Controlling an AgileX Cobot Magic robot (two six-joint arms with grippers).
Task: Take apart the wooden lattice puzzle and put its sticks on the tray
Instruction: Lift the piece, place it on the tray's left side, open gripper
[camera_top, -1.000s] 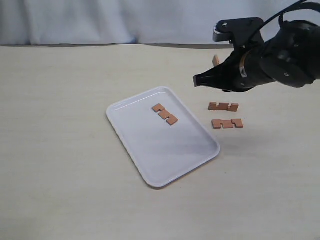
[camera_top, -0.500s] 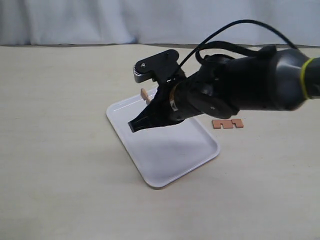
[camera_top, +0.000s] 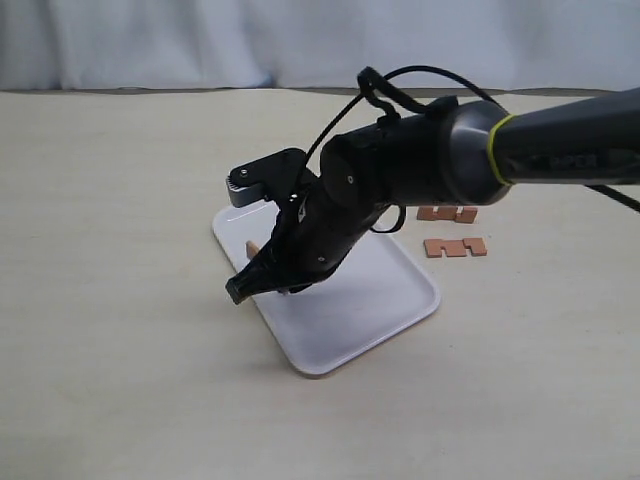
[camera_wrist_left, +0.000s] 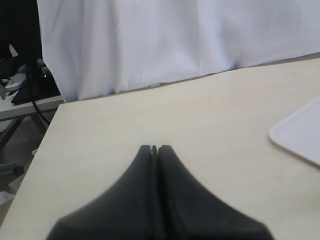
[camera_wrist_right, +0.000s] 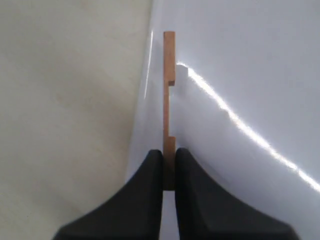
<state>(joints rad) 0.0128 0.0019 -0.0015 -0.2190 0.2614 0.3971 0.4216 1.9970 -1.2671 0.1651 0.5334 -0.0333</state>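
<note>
My right gripper (camera_top: 240, 290) reaches across the white tray (camera_top: 385, 295) and hangs low over its left edge. It is shut on one reddish-brown notched stick (camera_wrist_right: 169, 90), held on edge; the stick's tip (camera_top: 252, 246) pokes out beside the fingers. In the right wrist view the gripper (camera_wrist_right: 169, 152) holds the stick just inside the tray (camera_wrist_right: 240, 75) rim. Two more sticks (camera_top: 447, 213) (camera_top: 455, 247) lie flat on the table right of the tray. No assembled lattice puzzle is in view. My left gripper (camera_wrist_left: 155, 148) is shut and empty over bare table.
The right arm's dark body and cable (camera_top: 400, 180) cover the far half of the tray. A white curtain (camera_wrist_left: 175, 40) hangs behind the table's far edge. One tray corner (camera_wrist_left: 300, 135) shows in the left wrist view.
The right arm swung left from above the two table sticks to the tray's left edge and dropped lower, carrying its stick. It now covers the stick seen lying on the tray.
</note>
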